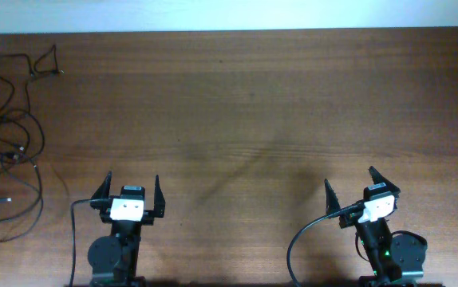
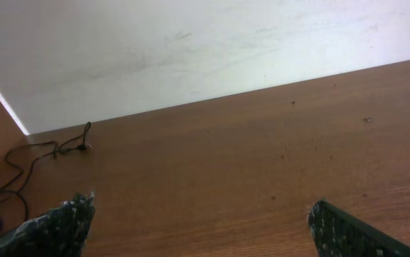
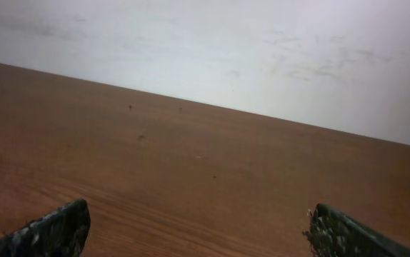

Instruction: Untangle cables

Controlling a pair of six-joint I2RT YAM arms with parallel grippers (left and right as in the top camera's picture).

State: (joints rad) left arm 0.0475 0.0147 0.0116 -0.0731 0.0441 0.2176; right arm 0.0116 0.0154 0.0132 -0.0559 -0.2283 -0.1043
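The cables (image 1: 12, 139) lie in a loose black tangle at the table's far left, with silvery plug ends near the left edge. Part of the cables (image 2: 44, 151) shows at the left of the left wrist view, near the wall. My left gripper (image 1: 132, 185) stands open near the front edge, well to the right of the tangle, nothing between its fingers. My right gripper (image 1: 350, 181) is open too, far off at the front right. In the wrist views, the left gripper (image 2: 203, 208) and the right gripper (image 3: 198, 213) show only bare wood between their fingertips.
A white wall (image 1: 229, 14) runs along the table's (image 1: 245, 104) back edge. Thick black arm cables (image 1: 297, 239) curve beside each arm base at the front.
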